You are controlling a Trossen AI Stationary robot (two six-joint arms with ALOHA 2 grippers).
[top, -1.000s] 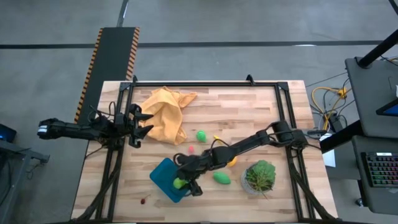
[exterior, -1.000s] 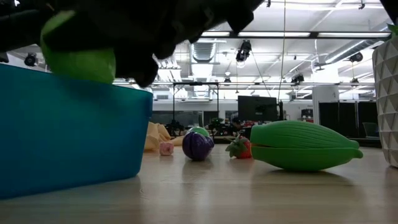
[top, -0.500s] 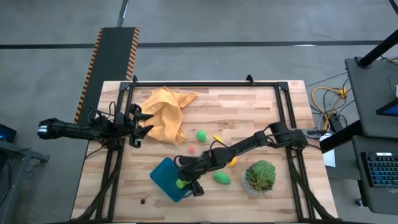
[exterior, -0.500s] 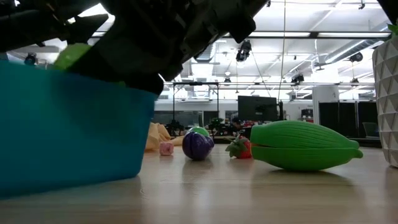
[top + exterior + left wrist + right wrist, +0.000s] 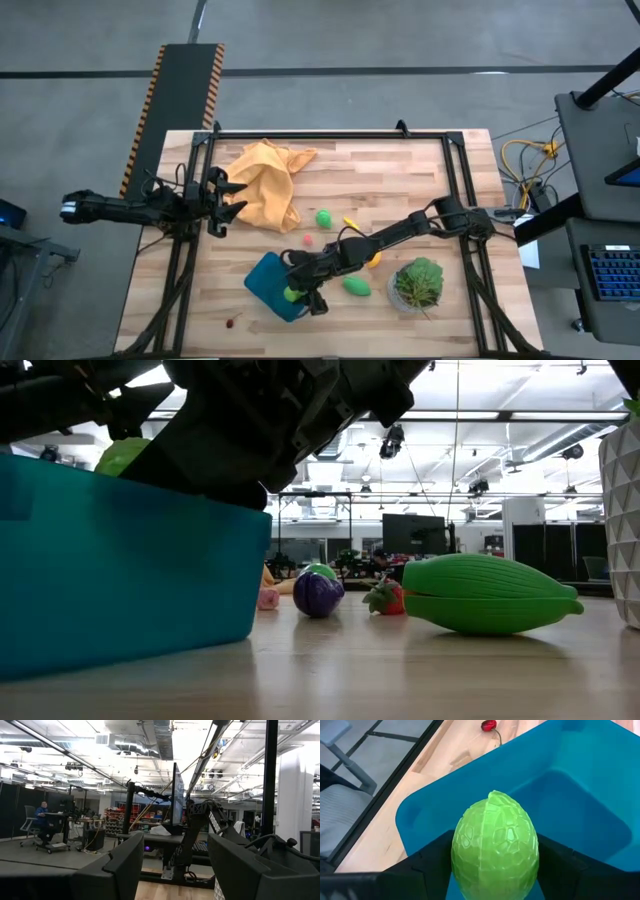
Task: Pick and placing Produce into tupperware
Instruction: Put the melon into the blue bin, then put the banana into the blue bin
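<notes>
Plainly, white lettering shows on an arm; right gripper (image 5: 495, 870) clasps green oval (image 5: 495, 847) over tupperware (image 5: 580, 795).

We see our right gripper (image 5: 495, 870) holding a green oval (image 5: 494, 851) over the teal tupperware (image 5: 580, 810).

1. The table (image 5: 400, 170) is made of light wooden planks and has a black metal frame around it.
2. An orange-yellow cloth (image 5: 265, 185) lies crumpled near the far left corner.
3. The teal tupperware (image 5: 265, 282) stands near the front edge.
4. Around the middle lie a green oval (image 5: 323, 217), a small pink piece (image 5: 308, 239) and a longer green oval (image 5: 356, 287).
5. A leafy plant in a white pot (image 5: 418, 282) stands at the front right.
6. A small red piece (image 5: 231, 322) lies near the front left edge.
</notes>
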